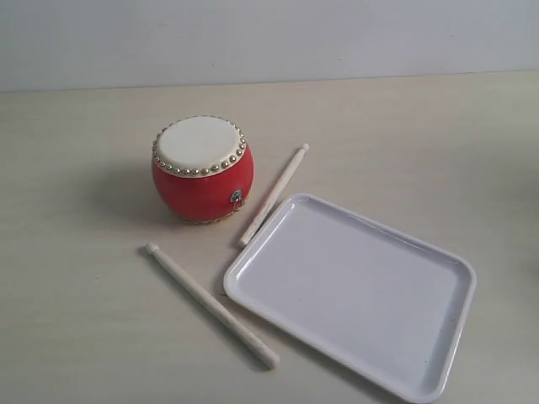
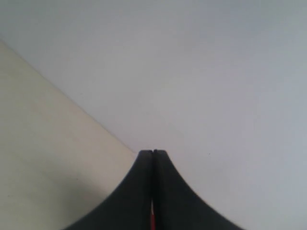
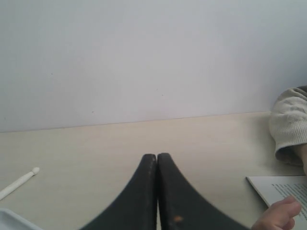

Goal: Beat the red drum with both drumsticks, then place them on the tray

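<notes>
My left gripper [image 2: 153,152] and right gripper [image 3: 157,155] are both pinched together on nothing, and I fear the stick [image 1: 274,194] lying between drum [image 1: 202,168] and tray [image 1: 354,286], perhaps touching its rim, leaves little room for a grasp, while the nearer stick [image 1: 210,305] may roll away.

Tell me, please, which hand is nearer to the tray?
Right, probably. The right hand, shut, has a corner of the tray within its wrist view. The left hand, also shut, sees only table, wall and a sliver of the red drum, so it seems farther away.
</notes>
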You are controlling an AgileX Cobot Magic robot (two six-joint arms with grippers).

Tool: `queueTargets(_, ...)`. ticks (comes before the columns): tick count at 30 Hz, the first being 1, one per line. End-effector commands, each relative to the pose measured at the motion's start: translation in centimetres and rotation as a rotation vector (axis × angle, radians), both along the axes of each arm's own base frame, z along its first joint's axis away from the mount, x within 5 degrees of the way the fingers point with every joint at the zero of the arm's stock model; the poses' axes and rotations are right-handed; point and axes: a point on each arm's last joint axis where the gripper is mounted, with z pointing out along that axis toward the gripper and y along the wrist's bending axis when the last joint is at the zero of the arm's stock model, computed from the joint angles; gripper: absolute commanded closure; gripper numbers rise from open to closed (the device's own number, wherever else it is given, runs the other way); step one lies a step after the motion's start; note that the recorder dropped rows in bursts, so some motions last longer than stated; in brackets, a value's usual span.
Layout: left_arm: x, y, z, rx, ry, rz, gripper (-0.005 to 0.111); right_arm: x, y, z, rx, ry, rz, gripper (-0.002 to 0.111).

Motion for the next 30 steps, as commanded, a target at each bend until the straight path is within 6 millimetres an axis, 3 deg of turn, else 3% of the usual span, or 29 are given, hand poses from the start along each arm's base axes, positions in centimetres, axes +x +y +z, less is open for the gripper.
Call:
queueTargets(1, 0.1, 0.0, 0.5, 0.123, -0.033, -0.001, 0.107, 0.0, 0.0, -0.1, -0.004, -0.005, -0.005, 0.108)
queueTargets(11, 0.0, 0.3, 1.5, 0.105, -0.145, 0.041, 0.107, 0.0, 0.0, -0.1, -0.004, -0.005, -0.005, 0.108)
queueTargets(20, 0.1, 0.1, -1.2, 0.134, -0.019, 0.013, 0.107, 0.0, 0.0, -0.1, -0.004, -0.005, -0.005, 0.108)
queueTargets(30, 0.0, 0.0, -0.7, 0.212, -0.075, 0.008, 0.107, 0.0, 0.0, -0.1, -0.004, -0.005, -0.005, 0.108)
